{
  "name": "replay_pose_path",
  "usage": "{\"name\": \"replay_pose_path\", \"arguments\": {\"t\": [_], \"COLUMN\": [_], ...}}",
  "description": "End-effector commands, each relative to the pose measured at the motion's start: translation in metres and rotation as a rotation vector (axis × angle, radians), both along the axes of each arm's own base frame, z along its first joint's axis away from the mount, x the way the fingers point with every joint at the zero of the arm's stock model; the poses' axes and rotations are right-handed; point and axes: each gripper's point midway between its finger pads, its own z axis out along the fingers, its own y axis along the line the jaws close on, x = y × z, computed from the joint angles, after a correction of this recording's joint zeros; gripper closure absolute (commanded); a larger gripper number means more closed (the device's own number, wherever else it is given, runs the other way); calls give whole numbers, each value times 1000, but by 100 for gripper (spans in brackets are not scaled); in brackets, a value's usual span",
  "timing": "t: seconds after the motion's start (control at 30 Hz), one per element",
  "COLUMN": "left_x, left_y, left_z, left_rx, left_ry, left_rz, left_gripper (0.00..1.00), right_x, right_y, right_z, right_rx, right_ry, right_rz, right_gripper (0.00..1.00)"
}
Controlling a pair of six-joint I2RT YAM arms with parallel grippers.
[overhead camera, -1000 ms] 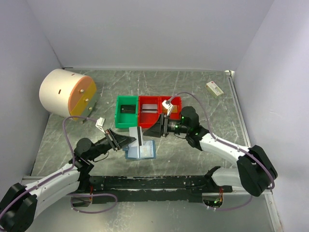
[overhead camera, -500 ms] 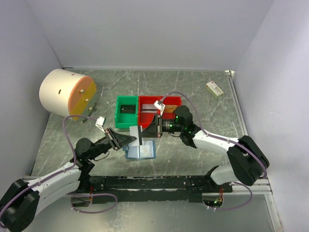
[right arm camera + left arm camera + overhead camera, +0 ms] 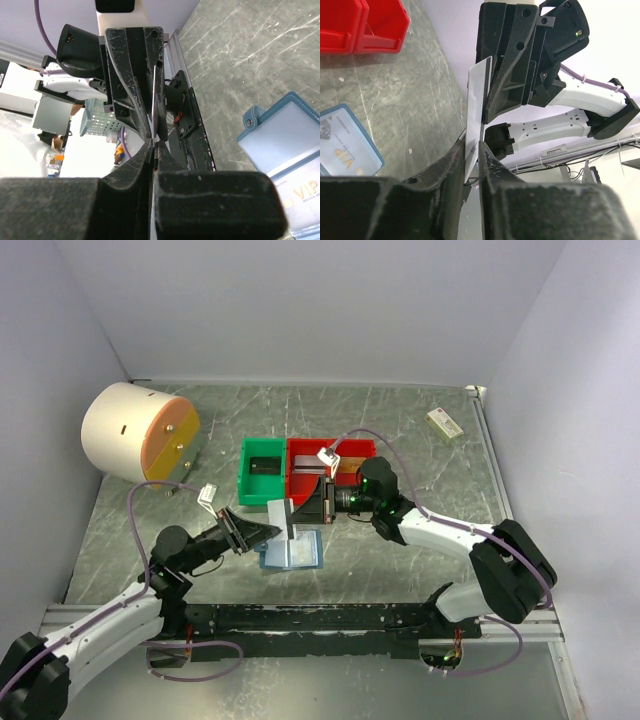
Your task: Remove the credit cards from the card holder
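Note:
The blue card holder point(image 3: 292, 552) lies open on the table, a card marked VIP point(image 3: 305, 192) still in its clear pocket. Above it a pale credit card point(image 3: 289, 520) stands on edge between both grippers. My right gripper point(image 3: 302, 508) comes in from the right and is shut on one end of the card point(image 3: 155, 95), its jaws pressed flat together on it. My left gripper point(image 3: 274, 531) reaches in from the left; its jaws stand slightly apart around the other end of the card point(image 3: 479, 100), which leans loosely in the gap. The holder point(image 3: 345, 145) shows below left.
A green bin point(image 3: 262, 471) and a red bin point(image 3: 330, 465) stand just behind the grippers. A white and orange drum point(image 3: 138, 432) sits at the back left. A small cream box point(image 3: 444, 423) lies at the back right. The arms' black base rail point(image 3: 320, 620) runs along the near edge.
The right gripper moved left onto the card and closed on it. The left jaws, tight on the card before, have eased slightly apart.

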Motion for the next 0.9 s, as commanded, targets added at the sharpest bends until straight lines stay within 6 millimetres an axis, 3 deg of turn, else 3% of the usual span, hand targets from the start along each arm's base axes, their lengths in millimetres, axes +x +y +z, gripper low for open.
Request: {"name": "replay_pose_path", "arguments": {"t": [0.0, 0.17, 0.3, 0.43, 0.67, 0.77, 0.87], "left_x": [6, 4, 2, 1, 0, -1, -1], "left_y": [3, 3, 1, -1, -1, -1, -1], "left_z": [1, 1, 4, 5, 4, 5, 3], "left_rx": [46, 35, 15, -3, -9, -9, -3], "left_ry": [-8, -15, -29, -34, -37, -43, -37], "left_rz": [34, 28, 7, -5, -10, -16, -13], "left_gripper": [76, 93, 93, 93, 93, 93, 93], "right_x": [3, -1, -3, -2, -1, 0, 1], "right_y": [2, 2, 3, 4, 7, 7, 8], "right_z": [9, 17, 21, 19, 15, 16, 18], "right_rx": [17, 48, 63, 67, 63, 75, 81], "right_ry": [-35, -33, -26, -18, -1, -4, -5], "right_rz": [-2, 18, 36, 36, 36, 34, 39], "right_gripper": [100, 100, 89, 84, 82, 85, 96]}}
